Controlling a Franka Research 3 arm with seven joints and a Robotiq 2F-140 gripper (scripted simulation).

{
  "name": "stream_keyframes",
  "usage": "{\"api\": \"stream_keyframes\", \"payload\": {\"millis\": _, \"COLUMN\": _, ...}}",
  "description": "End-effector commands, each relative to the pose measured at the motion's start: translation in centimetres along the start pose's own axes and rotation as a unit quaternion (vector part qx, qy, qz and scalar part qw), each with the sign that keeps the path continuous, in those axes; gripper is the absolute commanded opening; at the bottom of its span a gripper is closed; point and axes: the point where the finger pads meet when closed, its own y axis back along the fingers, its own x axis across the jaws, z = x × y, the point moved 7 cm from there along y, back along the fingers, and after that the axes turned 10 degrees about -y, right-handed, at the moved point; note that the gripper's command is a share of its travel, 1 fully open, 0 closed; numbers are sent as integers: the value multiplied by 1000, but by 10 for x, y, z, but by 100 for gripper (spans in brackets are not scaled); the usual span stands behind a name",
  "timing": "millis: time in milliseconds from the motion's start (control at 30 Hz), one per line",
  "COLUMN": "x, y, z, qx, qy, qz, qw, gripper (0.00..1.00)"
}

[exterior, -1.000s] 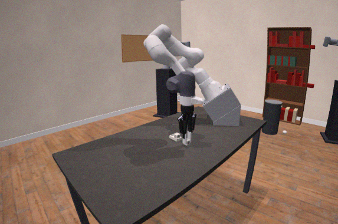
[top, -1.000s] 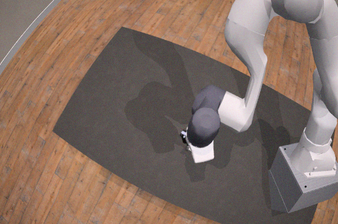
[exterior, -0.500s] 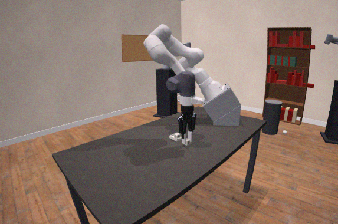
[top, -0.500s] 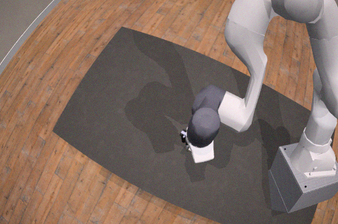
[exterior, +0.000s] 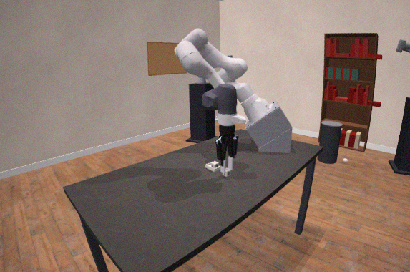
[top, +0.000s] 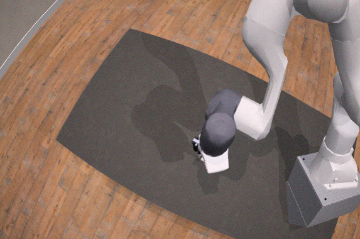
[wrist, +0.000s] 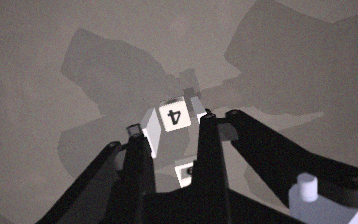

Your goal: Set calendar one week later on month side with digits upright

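A white cube (exterior: 226, 173) (wrist: 175, 115) stands on the table between the fingertips, low at the table top. Its upward face shows a black 4, turned in the wrist view. My gripper (exterior: 227, 168) (wrist: 175, 114) is open a little, one pale fingertip on each side of this cube, with narrow gaps. The small white tray (exterior: 211, 169) lies on the table just left of the gripper in the exterior view, with a whitish block in it. In the wrist view a white piece (wrist: 181, 172) with part of a dark mark shows behind the fingers; its digit is hidden. The month's name cannot be read.
The dark table (top: 114, 94) (exterior: 130, 215) carries the arm's grey base block (top: 306, 195) (exterior: 273, 132). In the top view the arm hides the cube and most of the tray. The tray is close beside the fingers. A bookcase (exterior: 350, 89) and a bin (exterior: 330, 143) stand beyond the table.
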Motion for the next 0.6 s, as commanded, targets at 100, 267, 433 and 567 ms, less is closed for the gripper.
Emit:
{"api": "stream_keyframes", "payload": {"millis": 100, "x": 0, "y": 25, "z": 0, "qx": -2, "qy": 3, "qz": -1, "qw": 1000, "gripper": 28}}
{"api": "stream_keyframes", "payload": {"millis": 267, "x": 0, "y": 52, "z": 0, "qx": -2, "qy": 3, "qz": -1, "qw": 1000, "gripper": 28}}
{"api": "stream_keyframes", "payload": {"millis": 433, "x": 0, "y": 71, "z": 0, "qx": -2, "qy": 3, "qz": -1, "qw": 1000, "gripper": 28}}
{"api": "stream_keyframes", "payload": {"millis": 567, "x": 0, "y": 75, "z": 0, "qx": -2, "qy": 3, "qz": -1, "qw": 1000, "gripper": 28}}
